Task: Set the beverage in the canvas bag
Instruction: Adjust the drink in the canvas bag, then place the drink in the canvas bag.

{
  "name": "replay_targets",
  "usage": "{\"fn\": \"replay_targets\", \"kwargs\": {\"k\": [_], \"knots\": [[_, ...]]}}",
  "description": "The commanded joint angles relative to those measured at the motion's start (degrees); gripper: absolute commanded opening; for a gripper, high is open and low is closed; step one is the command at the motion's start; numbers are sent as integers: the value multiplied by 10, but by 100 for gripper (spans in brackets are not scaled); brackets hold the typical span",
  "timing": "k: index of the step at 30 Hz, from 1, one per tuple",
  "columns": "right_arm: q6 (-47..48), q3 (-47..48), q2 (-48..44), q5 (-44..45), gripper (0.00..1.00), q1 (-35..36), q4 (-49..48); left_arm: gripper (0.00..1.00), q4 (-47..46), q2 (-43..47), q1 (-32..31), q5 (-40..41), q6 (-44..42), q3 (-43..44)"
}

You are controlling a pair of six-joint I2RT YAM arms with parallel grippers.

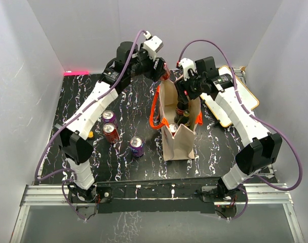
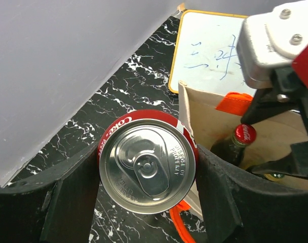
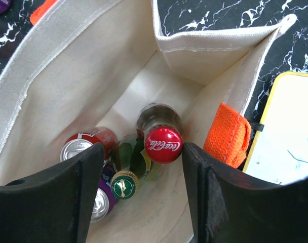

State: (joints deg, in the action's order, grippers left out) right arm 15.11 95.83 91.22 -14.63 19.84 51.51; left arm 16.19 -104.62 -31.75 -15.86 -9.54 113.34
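Note:
My left gripper (image 1: 156,72) is shut on a red Coca-Cola can (image 2: 147,169), held tipped well over above the table just left of the canvas bag's far rim. The beige canvas bag (image 1: 178,137) with orange handles (image 1: 155,109) stands open at the table's middle. My right gripper (image 3: 142,157) is open over the bag's mouth, its fingers either side of a red-capped cola bottle (image 3: 163,143) standing inside. Also inside the bag are a green-capped bottle (image 3: 123,185), a red can (image 3: 79,146) and a purple can (image 3: 101,202).
Three cans stand on the black marbled table left of the bag: a purple one (image 1: 110,117), a red one (image 1: 111,132) and another purple one (image 1: 137,146). A yellow-framed whiteboard (image 1: 240,96) lies at the back right. White walls enclose the table.

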Motion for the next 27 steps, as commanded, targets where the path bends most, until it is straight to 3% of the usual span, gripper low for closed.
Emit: {"fn": "replay_targets", "kwargs": {"k": [1, 8, 20, 23, 27], "knots": [[-8, 37, -23, -22, 67, -1, -30, 0, -52, 92, -1, -32, -5, 15], [-33, 42, -44, -21, 75, -8, -53, 0, -32, 114, -1, -91, 2, 4], [-65, 17, -99, 38, 76, -69, -111, 0, 23, 120, -11, -201, 45, -28], [-68, 8, -108, 58, 76, -89, -120, 0, 63, 90, -14, -219, 40, 5], [-76, 7, -110, 64, 76, -127, -132, 0, 167, 13, -32, -231, 29, 125]]}}
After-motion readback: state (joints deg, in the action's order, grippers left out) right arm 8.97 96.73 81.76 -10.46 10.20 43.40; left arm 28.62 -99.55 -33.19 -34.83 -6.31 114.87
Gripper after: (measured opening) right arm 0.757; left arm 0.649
